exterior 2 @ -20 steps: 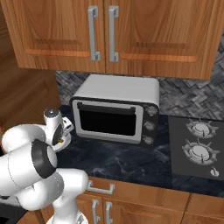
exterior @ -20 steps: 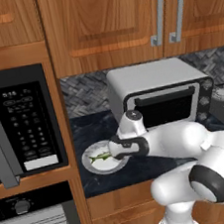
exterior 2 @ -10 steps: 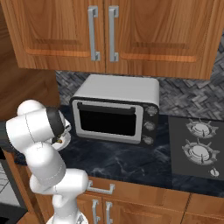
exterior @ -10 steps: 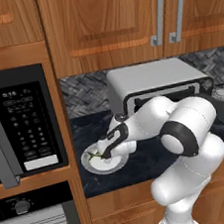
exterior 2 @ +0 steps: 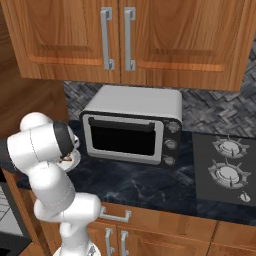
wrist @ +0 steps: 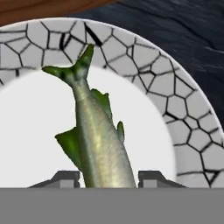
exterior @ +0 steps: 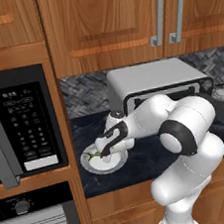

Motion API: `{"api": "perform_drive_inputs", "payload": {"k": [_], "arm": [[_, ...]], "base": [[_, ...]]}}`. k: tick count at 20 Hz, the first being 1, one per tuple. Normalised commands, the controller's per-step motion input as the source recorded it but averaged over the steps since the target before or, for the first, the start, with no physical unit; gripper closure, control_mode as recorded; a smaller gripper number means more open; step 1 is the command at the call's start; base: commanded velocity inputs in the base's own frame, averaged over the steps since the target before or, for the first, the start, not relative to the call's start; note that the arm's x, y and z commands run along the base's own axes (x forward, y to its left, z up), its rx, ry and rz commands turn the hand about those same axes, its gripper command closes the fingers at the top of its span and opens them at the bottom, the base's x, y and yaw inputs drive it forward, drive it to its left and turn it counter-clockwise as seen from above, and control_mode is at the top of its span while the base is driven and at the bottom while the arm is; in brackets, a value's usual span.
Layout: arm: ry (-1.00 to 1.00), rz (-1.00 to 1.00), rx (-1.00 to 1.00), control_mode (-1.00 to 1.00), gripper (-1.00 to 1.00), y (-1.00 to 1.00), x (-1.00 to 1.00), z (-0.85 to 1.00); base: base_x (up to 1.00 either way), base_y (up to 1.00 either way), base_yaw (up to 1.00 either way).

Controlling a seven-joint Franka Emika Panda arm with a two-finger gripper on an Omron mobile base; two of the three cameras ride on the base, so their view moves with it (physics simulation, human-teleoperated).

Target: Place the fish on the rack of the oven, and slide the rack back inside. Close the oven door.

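Dark marbled countertop (exterior: 141, 167) below wooden cabinets (exterior: 122, 22) bears a mosaic-rimmed plate (wrist: 175, 113); the fish (wrist: 98, 140) lies there, the gripper (wrist: 108, 178) fingertips flanking it, contact uncertain.

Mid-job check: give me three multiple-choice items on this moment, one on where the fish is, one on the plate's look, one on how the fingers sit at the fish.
1. Where does the fish lie?
A. on a plate on the counter
B. on the oven rack
C. inside the toaster oven

2. What does the plate's rim look like?
A. plain blue
B. grey-white with dark crackle lines
C. red stripes

3. How do the fingers of the gripper sit?
A. high above the plate, away from the fish
B. both on one side of the fish
C. one on each side of the fish's body

Answers: 1 A, the hand view shows it on the plate's white centre, dark counter beyond. 2 B, the cracked pattern rings the plate. 3 C, a dark tip shows either side of the body.
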Motion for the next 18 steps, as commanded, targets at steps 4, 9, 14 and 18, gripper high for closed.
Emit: {"api": "perform_drive_inputs", "payload": {"k": [4, 9, 14, 18], "arm": [[-0.21, 0.00, 0.00, -1.00, 1.00, -0.21, -0.58, 0.41], [-0.16, 0.00, 0.01, -1.00, 1.00, -0.36, -0.70, 0.87], [-0.01, -0.02, 0.10, -1.00, 1.00, -0.52, -0.55, 0.99], [0.12, -0.07, 0.08, -1.00, 1.00, -0.57, -0.41, 0.92]], "base": [[0.00, 0.00, 0.00], [0.00, 0.00, 0.00], [0.00, 0.00, 0.00], [0.00, 0.00, 0.00]]}}
